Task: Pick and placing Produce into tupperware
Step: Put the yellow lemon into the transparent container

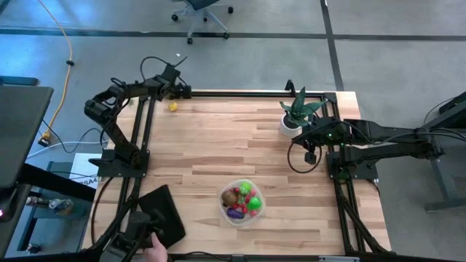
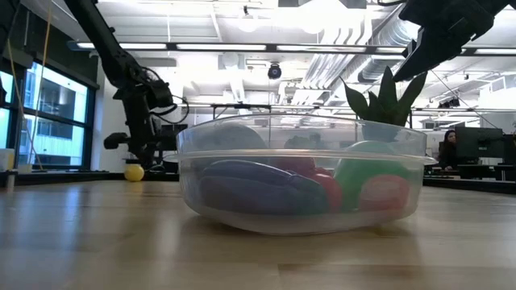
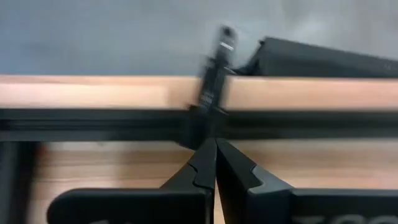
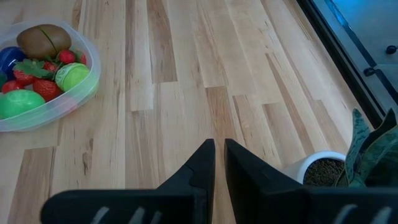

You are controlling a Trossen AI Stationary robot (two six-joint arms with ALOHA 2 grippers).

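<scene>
I saw one yellow piece (image 1: 173,106) left outside, at the far edge of the table, well apart from the tupperware (image 1: 242,202) near the front. The left gripper (image 1: 177,81) hung just beyond it, fingers together and empty. The right gripper (image 1: 309,154), also closed, waited by the plant (image 1: 300,111), much farther away.

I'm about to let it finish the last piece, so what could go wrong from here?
The yellow piece lies alone by the table's far edge, beside the left gripper, whose jaws are shut; a nudge might roll it off. The tupperware already looks crowded, so another piece may bounce out. The right gripper sits close to the potted plant and could clip its leaves.
</scene>
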